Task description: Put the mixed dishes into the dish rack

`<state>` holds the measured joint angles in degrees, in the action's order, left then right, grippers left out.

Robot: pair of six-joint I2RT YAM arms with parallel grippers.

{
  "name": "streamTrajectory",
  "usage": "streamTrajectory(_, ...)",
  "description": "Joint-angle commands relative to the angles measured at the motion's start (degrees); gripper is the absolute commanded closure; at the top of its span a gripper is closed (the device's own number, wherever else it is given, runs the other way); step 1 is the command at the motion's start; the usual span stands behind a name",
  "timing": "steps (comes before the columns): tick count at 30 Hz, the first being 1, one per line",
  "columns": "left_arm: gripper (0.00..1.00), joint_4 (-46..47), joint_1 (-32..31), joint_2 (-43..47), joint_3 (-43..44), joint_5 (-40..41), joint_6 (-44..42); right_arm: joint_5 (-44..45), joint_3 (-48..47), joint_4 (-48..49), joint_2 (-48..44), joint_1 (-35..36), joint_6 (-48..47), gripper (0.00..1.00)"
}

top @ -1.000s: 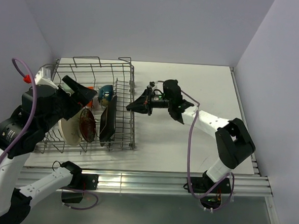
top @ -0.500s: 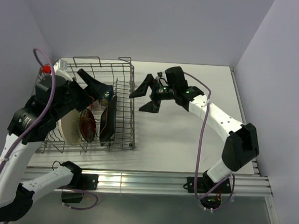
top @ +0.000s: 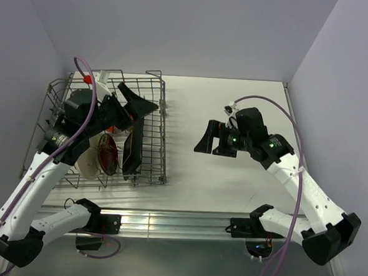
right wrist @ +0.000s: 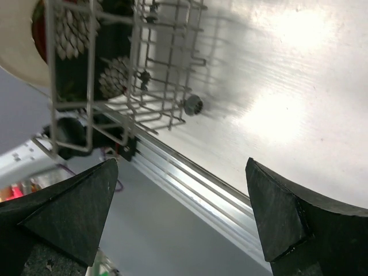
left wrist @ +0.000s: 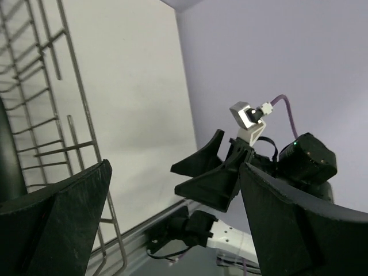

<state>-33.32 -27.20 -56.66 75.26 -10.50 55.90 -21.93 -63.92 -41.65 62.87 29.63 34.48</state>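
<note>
The dish rack (top: 152, 173) stands at the table's left. A pale cream plate (top: 86, 162), a red floral plate (top: 108, 154) and a black square plate (top: 132, 148) stand upright between its tines. My left arm hides the dishes behind them. My left gripper (top: 139, 104) hovers open and empty over the rack's right side. My right gripper (top: 212, 143) hangs open and empty above the table, well right of the rack. The right wrist view shows the rack (right wrist: 92, 123), the cream plate (right wrist: 17, 52), the red plate (right wrist: 64, 26) and the black plate (right wrist: 115, 80).
Bare white table (top: 236, 103) lies right of the rack, bounded by walls at the back and right. An aluminium rail (top: 185, 222) runs along the near edge. In the left wrist view the rack wires (left wrist: 77, 100) and the right gripper (left wrist: 210, 175) show.
My right gripper opened beside the rack's right edge, then drew back to the right and nearer. My left gripper swung right and farther back over the rack, staying open.
</note>
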Motion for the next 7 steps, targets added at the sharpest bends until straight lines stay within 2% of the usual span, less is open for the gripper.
streamTrajectory(1,0.01,12.7,0.9,1.8,-8.2,-8.9,7.1,0.1,3.9,0.6,-3.3,0.0,-4.4,0.00)
streamTrajectory(7,0.01,32.9,2.4,4.3,-21.8,-16.6,20.7,-3.0,6.3,2.8,-7.6,0.1,-4.4,0.00)
